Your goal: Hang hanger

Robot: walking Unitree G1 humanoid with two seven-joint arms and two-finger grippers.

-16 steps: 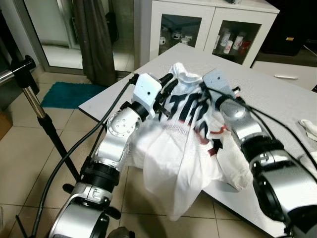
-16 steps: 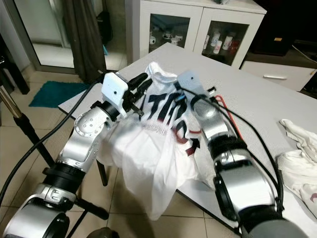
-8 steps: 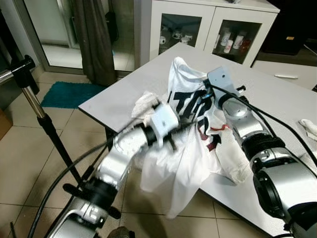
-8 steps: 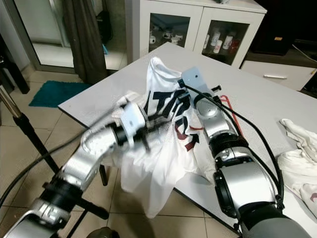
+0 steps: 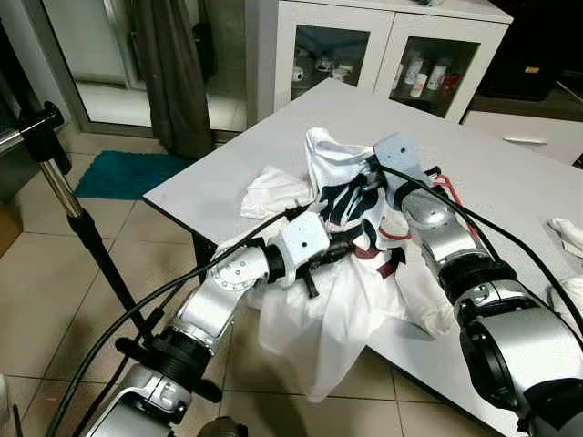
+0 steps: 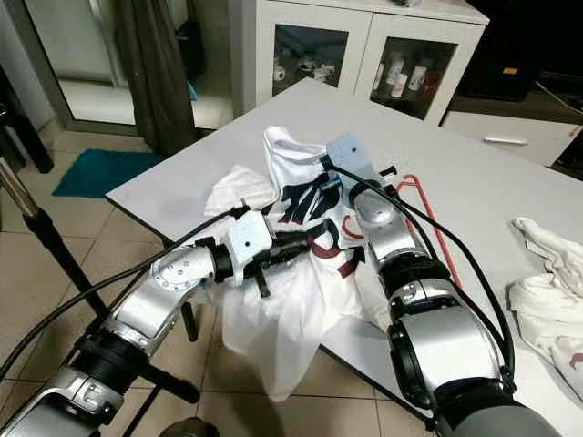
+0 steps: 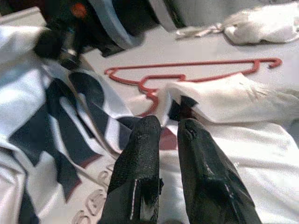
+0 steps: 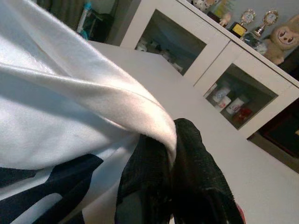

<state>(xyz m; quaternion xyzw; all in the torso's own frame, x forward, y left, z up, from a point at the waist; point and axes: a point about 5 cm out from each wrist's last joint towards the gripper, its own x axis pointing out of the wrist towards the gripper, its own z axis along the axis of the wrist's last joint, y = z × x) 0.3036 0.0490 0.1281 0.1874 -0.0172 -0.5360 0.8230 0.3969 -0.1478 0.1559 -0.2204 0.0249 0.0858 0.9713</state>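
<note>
We saw the right tool [image 8: 170, 154] clamped on the white shirt [image 5: 346, 273] over the tabletop [image 5: 510, 182], the left tool [image 7: 168, 128] nearly together against it, the red hanger [image 7: 187, 74] flat beside it.

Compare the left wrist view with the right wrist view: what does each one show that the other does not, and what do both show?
Left wrist view: the red hanger lying flat on the white table, partly under the T-shirt, another white cloth beyond it, and the left end effector pointing at the shirt, fingers nearly together.

Right wrist view: the white cabinet with glass doors, trophies and a plush toy on top, and the right end effector shut on a fold of the shirt.

Both: the white T-shirt with dark lettering and the table.
</note>
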